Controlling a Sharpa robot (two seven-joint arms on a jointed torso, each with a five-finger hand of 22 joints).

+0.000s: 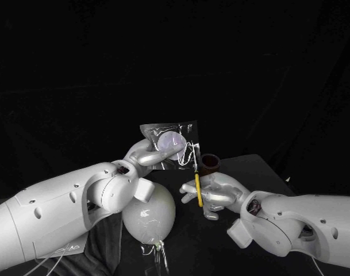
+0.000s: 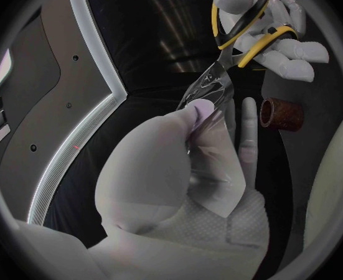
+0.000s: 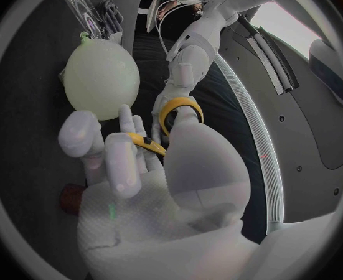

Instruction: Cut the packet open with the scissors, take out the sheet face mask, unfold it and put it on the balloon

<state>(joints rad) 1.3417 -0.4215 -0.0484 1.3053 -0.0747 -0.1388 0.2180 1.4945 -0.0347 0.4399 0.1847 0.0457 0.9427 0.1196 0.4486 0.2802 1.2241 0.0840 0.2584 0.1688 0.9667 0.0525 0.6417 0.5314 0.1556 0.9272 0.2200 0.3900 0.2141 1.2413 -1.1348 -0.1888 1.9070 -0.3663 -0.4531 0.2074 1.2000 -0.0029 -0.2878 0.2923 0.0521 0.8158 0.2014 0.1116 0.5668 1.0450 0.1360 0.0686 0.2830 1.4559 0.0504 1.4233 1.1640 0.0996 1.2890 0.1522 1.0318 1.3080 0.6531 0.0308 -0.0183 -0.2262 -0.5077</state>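
**Head view.** The left hand [image 1: 152,154] is raised near the centre and pinches a clear plastic packet [image 1: 175,133] upright between thumb and fingers. At 4 o'clock from the packet, the right hand [image 1: 214,194] is clenched around yellow-handled scissors [image 1: 199,187]. They are seen edge-on, pointing up toward the packet's right edge. A reddish-brown cylinder [image 1: 210,164] stands just beside the packet's lower right corner, above the right hand. A pale round balloon [image 1: 152,215] lies on the black table [image 1: 257,172] at 6 o'clock from the packet. It is partly hidden by the left arm, and its knot points toward the robot.

**Left wrist view.** The left hand [image 2: 171,193] grips the clear plastic packet [image 2: 216,168], with the thumb pressed on its near face and one finger straight behind it. The blades of the yellow-handled scissors [image 2: 220,71] reach the packet's far edge. Whether they are parted there cannot be told. The right hand [image 2: 284,43] has its fingers through and around the yellow loops. The reddish-brown cylinder [image 2: 282,113] stands upright, just beside the packet and below the right hand.

**Right wrist view.** The right hand [image 3: 152,193] grasps the yellow-handled scissors [image 3: 179,109], and one yellow loop shows above the palm. The pale round balloon [image 3: 101,79] sits just beyond the fingers. The reddish-brown cylinder [image 3: 71,198] shows near the side of the hand.
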